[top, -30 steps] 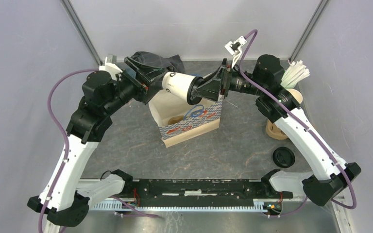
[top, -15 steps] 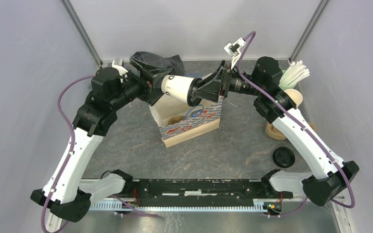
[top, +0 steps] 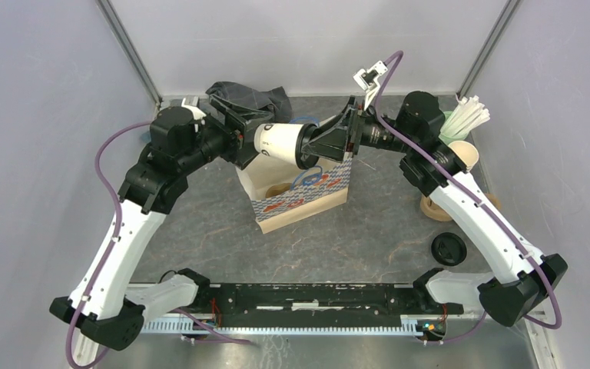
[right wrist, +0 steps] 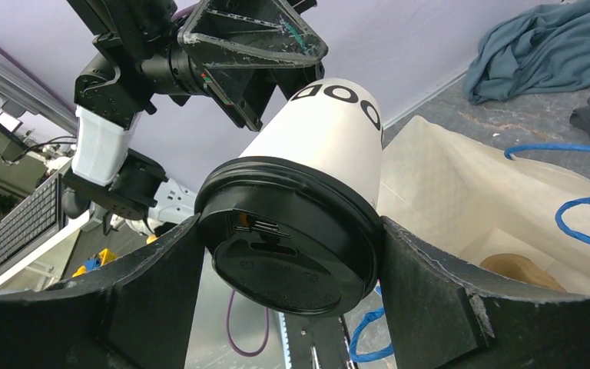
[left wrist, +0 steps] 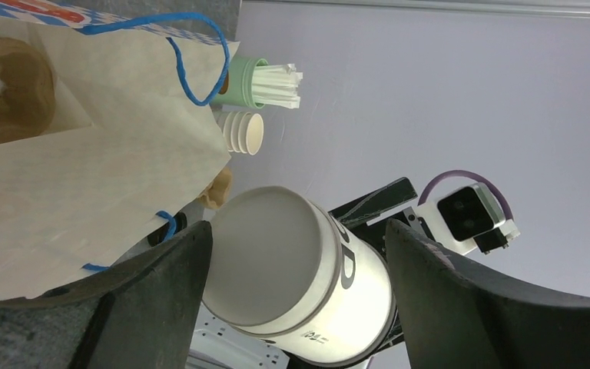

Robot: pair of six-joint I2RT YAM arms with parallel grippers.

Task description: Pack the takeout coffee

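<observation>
The takeout coffee, a white paper cup w/ a black lid, is not packed yet. It hangs on its side in the air over the open mouth of the paper bag, which stands near the middle of the far edge of the desk. The right gripper has it by the lid end: its two fingers are spread about as wide as the lid and press on both sides of the lid rim, so this arm carries the cup. The left gripper is at the other end, fingers wide apart on either side of the cup bottom. In the left wrist view they look to touch the cup wall, but I cannot tell if they really clamp it or only stand beside it. I judge this as a handover or a two-arm re-orienting in mid-air, approx. halfway thru the task. Done: lid is on, cup is up above the bag. Left to do: turn it upright (lid up, otherwise it may leak), lower it into the bag, prob. onto the brown cardboard insert at the bottom, then release and take the arms out. Not involved: a spare black lid near the right edge, the green cup of straws and the stack of lidless cups at the far right corner, and a dark cloth at the far edge.
</observation>
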